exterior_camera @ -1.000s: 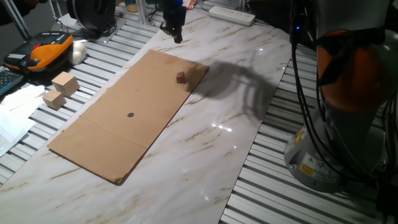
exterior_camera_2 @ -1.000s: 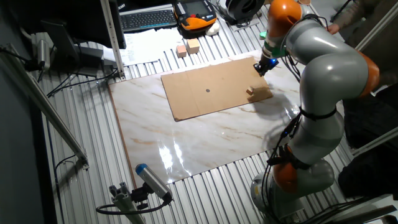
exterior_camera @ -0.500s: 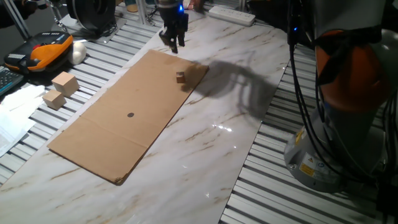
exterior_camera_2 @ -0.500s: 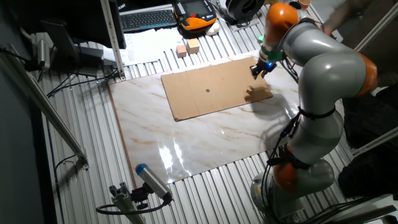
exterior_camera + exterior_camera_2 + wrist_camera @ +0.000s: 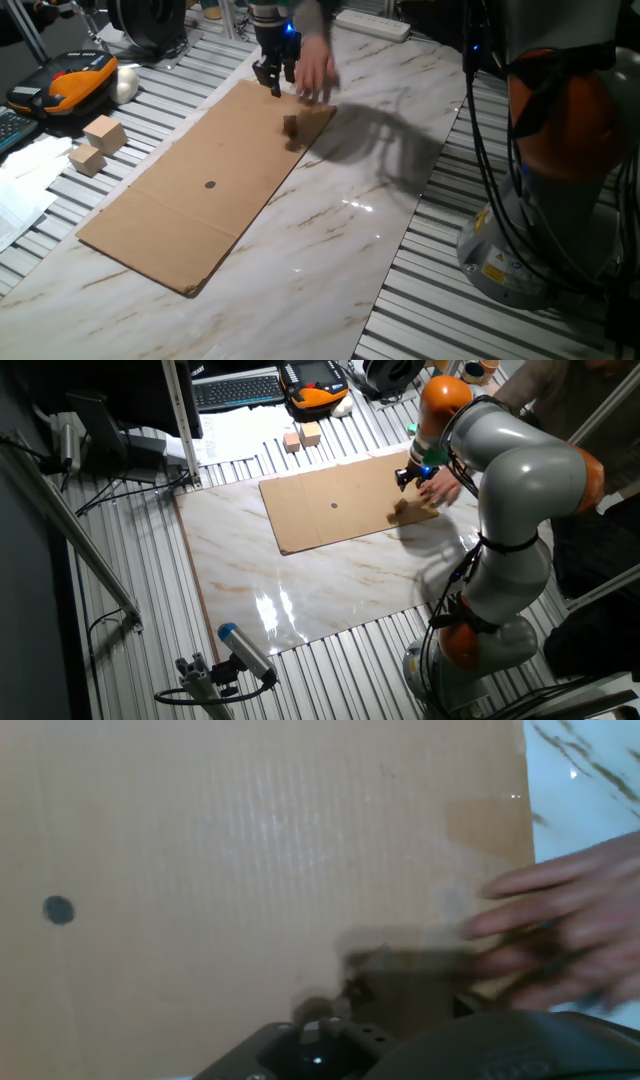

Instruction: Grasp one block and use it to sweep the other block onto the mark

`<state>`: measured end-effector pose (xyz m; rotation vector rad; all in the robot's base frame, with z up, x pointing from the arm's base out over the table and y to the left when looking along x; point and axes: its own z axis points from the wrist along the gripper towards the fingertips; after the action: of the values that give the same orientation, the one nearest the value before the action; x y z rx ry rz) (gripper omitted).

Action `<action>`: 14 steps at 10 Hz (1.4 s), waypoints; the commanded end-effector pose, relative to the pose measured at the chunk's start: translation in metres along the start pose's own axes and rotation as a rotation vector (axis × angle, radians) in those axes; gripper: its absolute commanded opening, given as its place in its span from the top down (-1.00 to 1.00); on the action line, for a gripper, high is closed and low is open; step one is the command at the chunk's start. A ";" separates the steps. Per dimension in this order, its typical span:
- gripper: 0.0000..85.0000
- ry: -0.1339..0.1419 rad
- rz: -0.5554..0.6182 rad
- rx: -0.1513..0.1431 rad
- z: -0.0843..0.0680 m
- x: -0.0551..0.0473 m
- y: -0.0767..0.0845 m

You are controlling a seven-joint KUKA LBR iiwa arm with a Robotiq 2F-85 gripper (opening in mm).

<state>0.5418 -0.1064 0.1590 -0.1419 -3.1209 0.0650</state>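
Tool hung over cardboard's far edge, moved nearer since before; grip unclear. Person's hand newly reached in beside little cube. Dot well apart.

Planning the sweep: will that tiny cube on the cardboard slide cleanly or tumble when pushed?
Probably slides rather than rolls: the tiny cube sits flat-faced on the flat cardboard sheet. Being so small, it likely weighs little and may spin or skid off line.
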 end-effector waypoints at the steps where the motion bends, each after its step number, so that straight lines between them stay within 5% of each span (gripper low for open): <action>1: -0.20 0.002 0.011 0.002 -0.002 0.002 0.004; 3: -0.20 -0.003 0.034 0.031 -0.002 0.002 0.004; 5: -0.20 0.026 0.060 0.022 -0.002 0.002 0.004; 9: -0.20 0.039 0.124 0.035 -0.002 0.002 0.004; 14: -0.20 0.004 0.154 -0.005 0.033 -0.016 0.005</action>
<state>0.5582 -0.1042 0.1244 -0.3822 -3.1005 0.0569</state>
